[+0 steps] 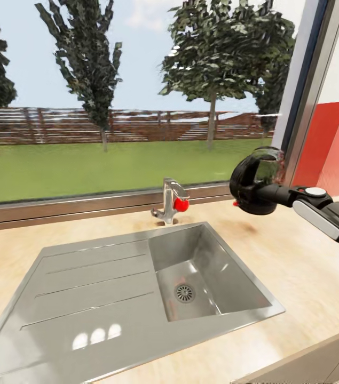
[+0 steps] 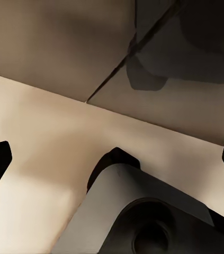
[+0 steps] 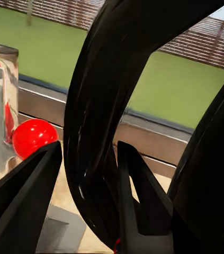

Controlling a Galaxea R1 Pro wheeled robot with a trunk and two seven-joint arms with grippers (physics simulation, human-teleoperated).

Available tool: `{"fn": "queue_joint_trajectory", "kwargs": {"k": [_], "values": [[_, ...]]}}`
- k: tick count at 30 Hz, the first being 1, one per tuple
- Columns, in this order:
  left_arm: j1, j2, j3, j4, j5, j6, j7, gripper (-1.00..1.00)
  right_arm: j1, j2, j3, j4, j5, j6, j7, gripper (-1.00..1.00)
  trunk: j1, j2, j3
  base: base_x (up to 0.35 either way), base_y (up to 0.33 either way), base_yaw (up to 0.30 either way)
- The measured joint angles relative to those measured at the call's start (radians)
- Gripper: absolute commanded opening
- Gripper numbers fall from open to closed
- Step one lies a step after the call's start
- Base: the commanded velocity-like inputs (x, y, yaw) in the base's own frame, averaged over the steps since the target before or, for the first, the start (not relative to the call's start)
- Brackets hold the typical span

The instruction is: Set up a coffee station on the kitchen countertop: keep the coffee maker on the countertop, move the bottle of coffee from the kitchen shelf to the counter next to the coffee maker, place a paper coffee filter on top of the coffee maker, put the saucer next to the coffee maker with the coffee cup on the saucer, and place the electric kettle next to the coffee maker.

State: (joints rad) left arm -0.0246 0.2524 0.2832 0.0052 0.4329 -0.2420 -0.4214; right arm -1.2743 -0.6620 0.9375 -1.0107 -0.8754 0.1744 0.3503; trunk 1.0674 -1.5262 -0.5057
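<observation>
Wide window [image 1: 110,96] onto lawn, trees, fence; steel sink [image 1: 137,298] below.

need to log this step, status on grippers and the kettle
Right gripper shut on the electric kettle handle, kettle held above the kitchen countertop. Left gripper open, holding nothing. Sink and tap close at the kettle's left.

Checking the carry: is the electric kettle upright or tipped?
Upright: the electric kettle hangs above the kitchen countertop, the right gripper's jaws around its handle.
</observation>
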Motion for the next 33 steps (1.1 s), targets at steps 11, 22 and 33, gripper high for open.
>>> {"fn": "queue_joint_trajectory", "kwargs": {"k": [11, 22, 33], "values": [[0.0, 0.0, 0.029, -0.031, 0.006, 0.0, 0.0, 1.0, 0.0, -0.009, 0.001, -0.006, 0.006, 0.009, 0.029, -1.0, 0.0, 0.0, 0.0, -0.304, 0.0, 0.0], [-0.001, 0.0, 0.03, -0.031, 0.006, 0.0, 0.0, 1.0, 0.0, -0.009, 0.001, -0.005, 0.007, 0.041, 0.029, -1.0, 0.0, 0.0, 0.0, -0.307, 0.0, 0.0], [0.0, 0.0, 0.029, -0.031, 0.006, 0.0, 0.0, 1.0, 0.0, -0.009, 0.0, -0.004, 0.008, 0.05, 0.029, -1.0, 0.0, 0.0, 0.0, -0.179, 0.0, 0.0]]}}
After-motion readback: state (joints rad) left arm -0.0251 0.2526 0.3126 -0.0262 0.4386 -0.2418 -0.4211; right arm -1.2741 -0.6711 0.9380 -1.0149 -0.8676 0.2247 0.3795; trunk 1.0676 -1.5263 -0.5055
